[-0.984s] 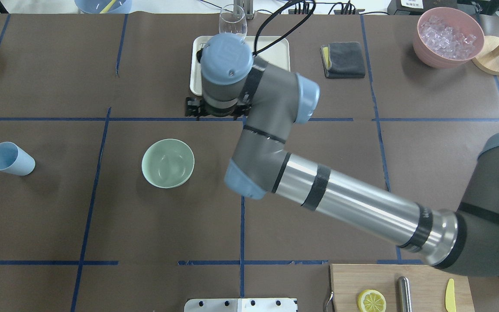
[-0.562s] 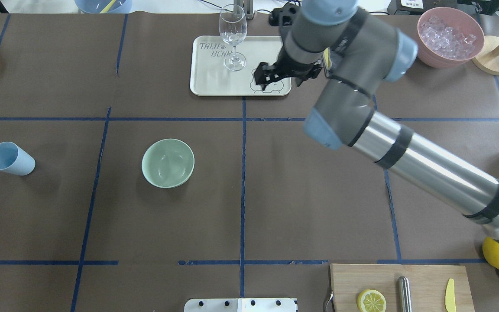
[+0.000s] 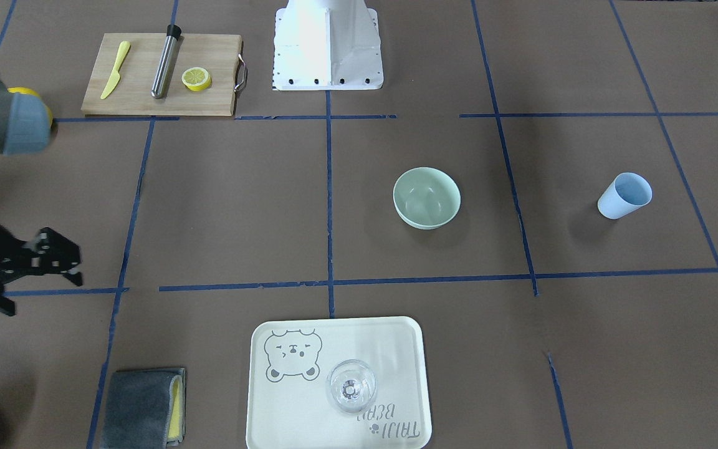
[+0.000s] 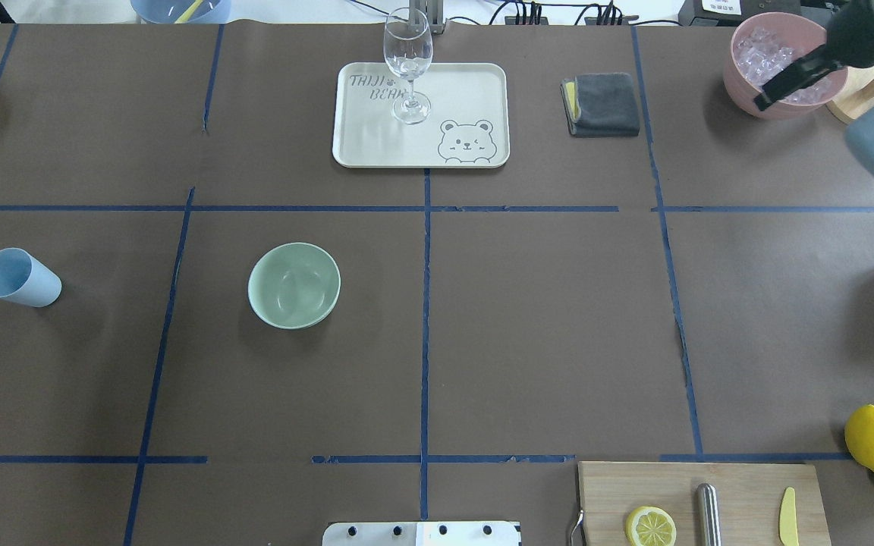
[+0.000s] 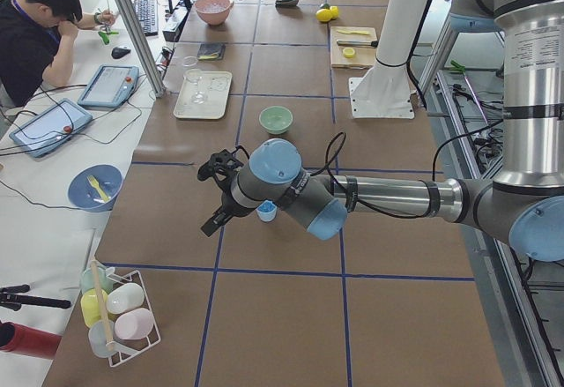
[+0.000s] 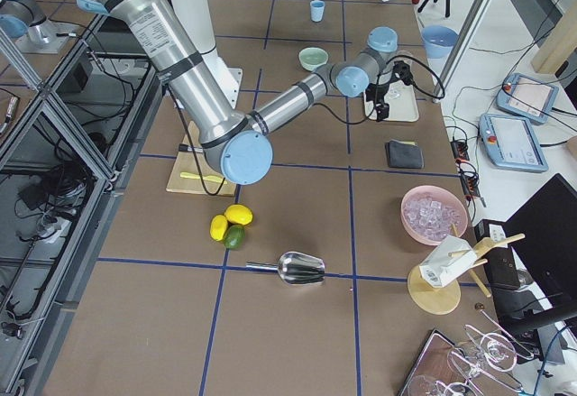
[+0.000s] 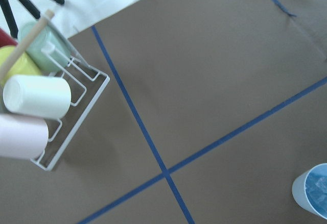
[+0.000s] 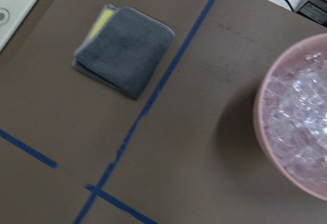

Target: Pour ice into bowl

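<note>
Nothing poured yet: seen from overhead, the bowl [image 4: 293, 285] is bare and the ice [image 7: 318, 192] sits in the blue cup [image 4: 20, 277] at its 9 o'clock, well apart and ungrasped — left gripper [image 5: 211, 197] hovers near the cup, jaws open — right gripper [image 3: 38, 280] looks spread and empty.

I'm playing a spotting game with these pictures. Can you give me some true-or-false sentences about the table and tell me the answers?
1. The mint-green bowl has no ice in it. True.
2. The wine glass stands on the tray. True.
3. The blue cup sits inside the bowl. False: it is on the table, apart from the bowl.
4. The pink container is empty. False: whitish ice fills it.
5. The lemon slice lies on the grey cloth. False: it lies on the wooden board.
</note>
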